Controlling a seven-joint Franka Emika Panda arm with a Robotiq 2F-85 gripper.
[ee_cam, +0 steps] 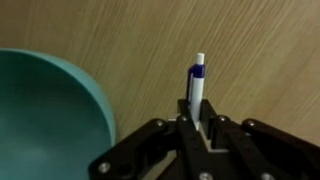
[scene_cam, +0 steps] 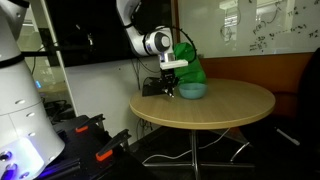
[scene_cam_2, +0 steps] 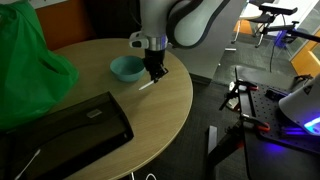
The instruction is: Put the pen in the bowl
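Note:
A white pen with a blue band (ee_cam: 197, 85) is clamped between my gripper's fingers (ee_cam: 200, 118) and sticks out ahead of them over the wooden table. In an exterior view the pen (scene_cam_2: 147, 85) hangs tilted from the gripper (scene_cam_2: 153, 72), just above the table. The teal bowl (ee_cam: 45, 110) lies to the left of the pen in the wrist view. It sits right beside the gripper in both exterior views (scene_cam_2: 126, 68) (scene_cam: 192, 90). The gripper (scene_cam: 171, 88) hovers next to the bowl's rim.
The round wooden table (scene_cam_2: 110, 80) also bears a black laptop case (scene_cam_2: 62, 128) and a green cloth bag (scene_cam_2: 30, 55) behind the bowl. A robot base stands on a separate black table, and cables lie on the floor. A brown bench (scene_cam: 290, 75) is behind.

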